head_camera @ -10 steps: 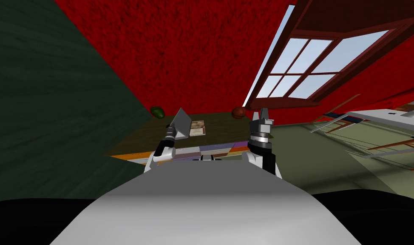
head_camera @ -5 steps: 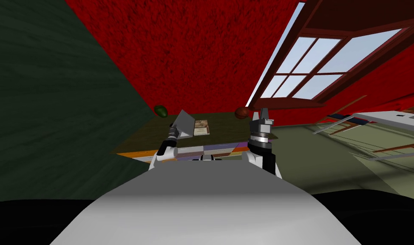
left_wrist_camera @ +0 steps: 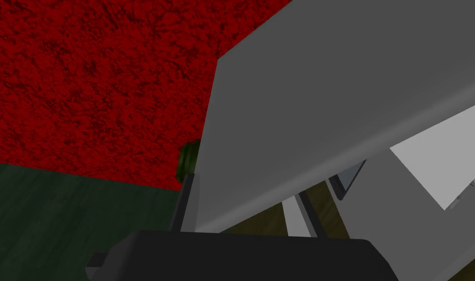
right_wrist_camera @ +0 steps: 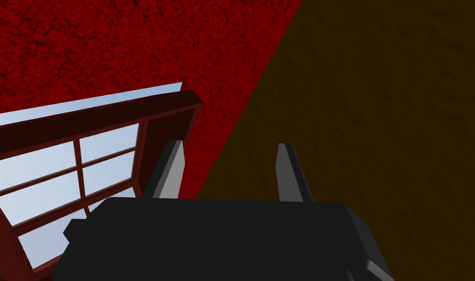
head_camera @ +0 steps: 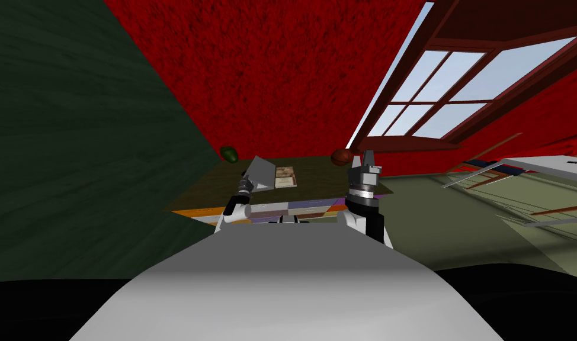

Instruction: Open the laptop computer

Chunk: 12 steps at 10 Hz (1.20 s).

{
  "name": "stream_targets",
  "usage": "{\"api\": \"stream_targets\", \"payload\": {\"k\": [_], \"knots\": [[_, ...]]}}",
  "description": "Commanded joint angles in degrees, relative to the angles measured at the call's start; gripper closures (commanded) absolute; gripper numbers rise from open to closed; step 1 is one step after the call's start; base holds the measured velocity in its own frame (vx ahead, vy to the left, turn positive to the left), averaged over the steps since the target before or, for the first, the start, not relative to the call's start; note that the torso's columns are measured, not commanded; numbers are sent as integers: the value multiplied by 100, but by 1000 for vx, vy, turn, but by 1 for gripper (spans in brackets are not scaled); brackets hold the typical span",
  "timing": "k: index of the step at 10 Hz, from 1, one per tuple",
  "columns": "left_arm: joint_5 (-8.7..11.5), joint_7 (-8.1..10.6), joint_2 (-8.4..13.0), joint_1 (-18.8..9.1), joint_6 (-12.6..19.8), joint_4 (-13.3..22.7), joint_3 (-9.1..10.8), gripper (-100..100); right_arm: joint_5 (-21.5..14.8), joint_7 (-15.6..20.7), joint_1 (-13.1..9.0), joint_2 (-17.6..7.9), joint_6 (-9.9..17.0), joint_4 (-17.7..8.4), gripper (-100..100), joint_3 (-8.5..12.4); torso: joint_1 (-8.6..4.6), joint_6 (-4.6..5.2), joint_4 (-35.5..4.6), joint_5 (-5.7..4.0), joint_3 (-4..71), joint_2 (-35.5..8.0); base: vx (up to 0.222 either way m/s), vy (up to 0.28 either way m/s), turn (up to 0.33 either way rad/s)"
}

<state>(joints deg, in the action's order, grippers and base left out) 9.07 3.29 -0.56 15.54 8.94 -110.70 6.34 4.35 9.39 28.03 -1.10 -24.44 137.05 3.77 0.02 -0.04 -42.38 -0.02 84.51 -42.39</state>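
A grey laptop stands on a dark olive table with its lid raised at a slant. My left gripper is at the lid's near edge. In the left wrist view the grey lid fills the space over the gripper, its edge lying between the spread fingers. The laptop's lighter base shows beneath it. My right gripper points upward at the table's right end, open and holding nothing.
On the table lie a green round object at the far left corner, a brown ball at the far right and a flat book beside the laptop. A red wall and a window stand behind. White furniture is at the right.
The whole head view has slid, so my body has turned. My left hand stays at the lid's edge, and the lid's outline looks a little lower and flatter.
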Motion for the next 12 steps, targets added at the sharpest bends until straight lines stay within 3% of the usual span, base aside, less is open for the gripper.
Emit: {"api": "stream_targets", "payload": {"k": [1, 2, 4, 5, 12], "knots": [[241, 244, -13, 0, -257, 300, -72, 100, 0, 0, 0, 0, 0, 0, 0, 0, -16, 2, -1, -4, 1, 0, 1, 69, -9], [241, 244, -13, 0, -257, 300, -72, 100, 0, 0, 0, 0, 0, 0, 0, 0, -8, 7, 3, -1, 2, 3, 1, 81, -19], [470, 462, -27, -3, -508, 579, -145, 100, 0, 0, 0, 0, 0, 0, 0, 0, -2, 2, 6, 2, 3, 6, -9, 72, -15], [423, 394, 7, 36, -306, 353, -103, -100, 0, 0, 0, 0, 0, 0, 0, 0, 3, -1, 7, 4, 1, 2, 2, 35, -6], [508, 430, 19, 380, 506, -758, -10, -100, 0, 0, 0, 1, 0, 0, 0, -1, -1, 2, -1, -1, -1, -3, 26, -17, 2]]}}
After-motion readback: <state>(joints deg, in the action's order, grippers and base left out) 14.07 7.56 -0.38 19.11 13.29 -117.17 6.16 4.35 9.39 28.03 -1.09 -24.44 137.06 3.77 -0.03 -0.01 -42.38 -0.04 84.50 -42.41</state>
